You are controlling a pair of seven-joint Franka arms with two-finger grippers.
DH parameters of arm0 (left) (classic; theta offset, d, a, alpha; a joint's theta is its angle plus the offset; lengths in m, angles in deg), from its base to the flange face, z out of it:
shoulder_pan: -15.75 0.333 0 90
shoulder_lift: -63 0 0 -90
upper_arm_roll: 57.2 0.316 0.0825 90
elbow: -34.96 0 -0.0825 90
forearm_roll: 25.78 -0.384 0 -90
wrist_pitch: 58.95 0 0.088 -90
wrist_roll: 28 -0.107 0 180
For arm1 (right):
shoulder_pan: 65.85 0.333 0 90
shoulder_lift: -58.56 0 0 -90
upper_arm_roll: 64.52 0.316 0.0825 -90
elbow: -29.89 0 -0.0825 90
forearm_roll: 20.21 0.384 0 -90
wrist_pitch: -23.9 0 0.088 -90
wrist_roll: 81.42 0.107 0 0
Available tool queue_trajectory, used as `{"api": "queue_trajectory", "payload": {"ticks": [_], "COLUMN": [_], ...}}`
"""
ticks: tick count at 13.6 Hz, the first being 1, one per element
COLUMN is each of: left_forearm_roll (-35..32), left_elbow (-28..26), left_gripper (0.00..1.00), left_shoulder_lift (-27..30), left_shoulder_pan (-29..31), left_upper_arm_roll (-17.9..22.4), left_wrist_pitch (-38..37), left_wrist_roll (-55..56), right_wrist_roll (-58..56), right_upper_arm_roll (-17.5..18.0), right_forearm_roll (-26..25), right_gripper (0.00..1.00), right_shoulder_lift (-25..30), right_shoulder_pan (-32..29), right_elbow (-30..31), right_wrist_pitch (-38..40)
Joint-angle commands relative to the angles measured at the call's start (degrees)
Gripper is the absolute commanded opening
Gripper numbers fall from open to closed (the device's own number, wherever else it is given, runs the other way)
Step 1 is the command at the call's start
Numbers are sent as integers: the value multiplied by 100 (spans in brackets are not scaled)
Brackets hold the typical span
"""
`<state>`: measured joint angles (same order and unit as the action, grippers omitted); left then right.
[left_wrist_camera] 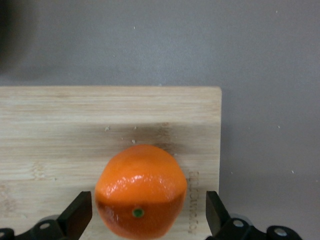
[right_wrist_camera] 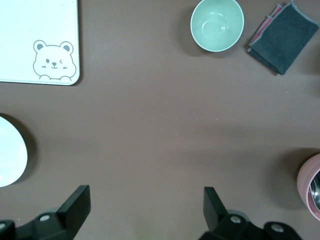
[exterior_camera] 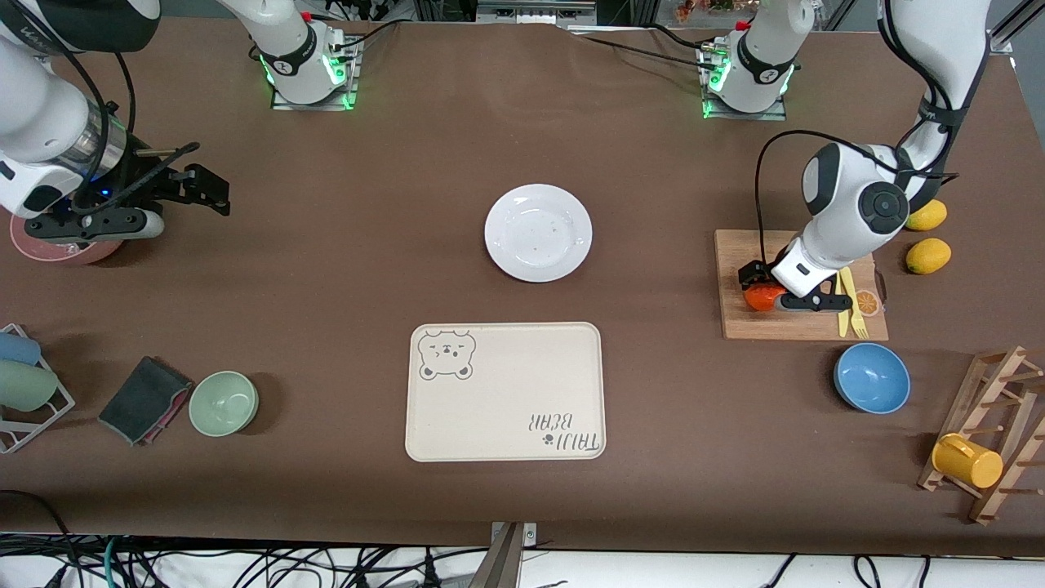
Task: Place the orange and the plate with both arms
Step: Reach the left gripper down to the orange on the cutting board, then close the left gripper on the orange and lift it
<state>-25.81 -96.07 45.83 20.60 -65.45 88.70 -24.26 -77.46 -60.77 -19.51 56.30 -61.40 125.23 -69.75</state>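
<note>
The orange (exterior_camera: 761, 297) (left_wrist_camera: 141, 190) lies on a wooden cutting board (exterior_camera: 804, 325) (left_wrist_camera: 60, 130) toward the left arm's end of the table. My left gripper (exterior_camera: 764, 286) (left_wrist_camera: 147, 216) is lowered over it and open. One finger stands on each side of the fruit, with a gap showing on both sides. The white plate (exterior_camera: 538, 233) (right_wrist_camera: 9, 159) sits bare at mid-table. My right gripper (exterior_camera: 211, 193) (right_wrist_camera: 145, 210) hangs open and holds nothing, over the brown tabletop at the right arm's end, next to a pink bowl (exterior_camera: 51, 249) (right_wrist_camera: 311, 186).
A cream bear tray (exterior_camera: 506, 392) lies nearer the front camera than the plate. Yellow cutlery (exterior_camera: 851, 302) shares the board. Two lemons (exterior_camera: 927, 237), a blue bowl (exterior_camera: 872, 377) and a mug rack (exterior_camera: 980, 457) are close by. A green bowl (exterior_camera: 224, 403) and dark cloth (exterior_camera: 145, 398) lie at the right arm's end.
</note>
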Motion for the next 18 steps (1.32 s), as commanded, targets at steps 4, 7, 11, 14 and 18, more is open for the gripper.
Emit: {"api": "queue_trajectory", "payload": {"ticks": [4,7,11,14,18], "left_forearm_roll": [-85,-120,-68,-6,360], "left_elbow": [43,51,148,489,807], "left_gripper": [62,3,0,0,0], "left_shoulder_lift": [-225,-181,65,415,689], "left_shoulder_pan": [-151,-186,-432,-468,-546], "left_upper_arm_roll": [227,253,236,-333,-932], "left_wrist_pitch": [212,212,159,-426,-1088], "left_wrist_roll": [48,-56,57,793,1014], "right_wrist_roll": [34,34,34,34,34], "right_upper_arm_roll": [12,12,3,3,-6], "right_forearm_roll": [71,71,71,71,71], "right_gripper": [100,100,100,100,100], "right_shoulder_lift": [42,42,42,42,42], "right_shoulder_pan": [-14,-14,-14,-14,-23], "right_elbow": [28,28,28,28,37], "right_wrist_pitch": [-48,-48,-48,-39,-39]}}
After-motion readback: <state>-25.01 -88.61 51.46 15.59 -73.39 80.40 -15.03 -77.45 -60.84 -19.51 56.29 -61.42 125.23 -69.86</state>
